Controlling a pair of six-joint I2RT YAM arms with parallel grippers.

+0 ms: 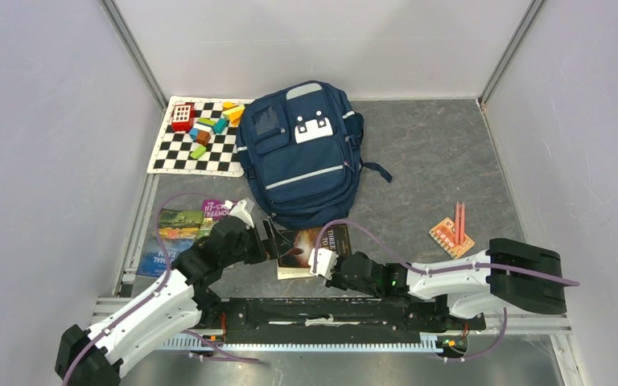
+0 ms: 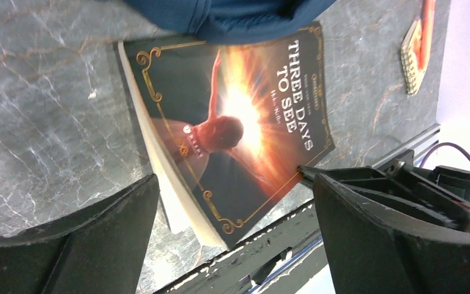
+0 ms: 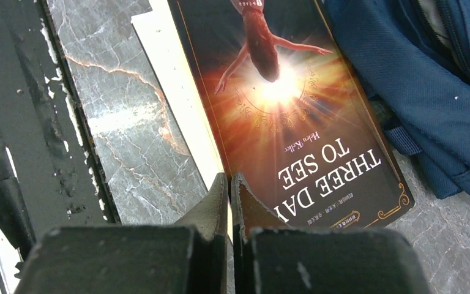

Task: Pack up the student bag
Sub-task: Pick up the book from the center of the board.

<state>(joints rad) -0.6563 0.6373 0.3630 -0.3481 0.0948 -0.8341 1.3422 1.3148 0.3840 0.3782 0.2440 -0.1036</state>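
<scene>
The student bag (image 1: pixel 302 157), navy with grey stripes, lies flat at the back middle; its lower edge shows in the left wrist view (image 2: pixel 238 15) and the right wrist view (image 3: pixel 428 92). A book titled "Three Days to See" (image 1: pixel 326 240) lies just in front of it, its far end under the bag's edge (image 2: pixel 238 122) (image 3: pixel 294 110). My left gripper (image 1: pixel 278 243) hovers open over the book, jaws wide apart (image 2: pixel 235 245). My right gripper (image 1: pixel 315 261) is shut, its tips (image 3: pixel 229 184) touching the book's near right edge. I cannot tell whether it pinches the cover.
A checkered mat (image 1: pixel 161 157) with coloured blocks lies at the back left. Two more books (image 1: pixel 181 233) lie at the left under my left arm. An orange notepad with pens (image 1: pixel 451 235) lies at the right. The black base rail (image 1: pixel 330 310) runs along the near edge.
</scene>
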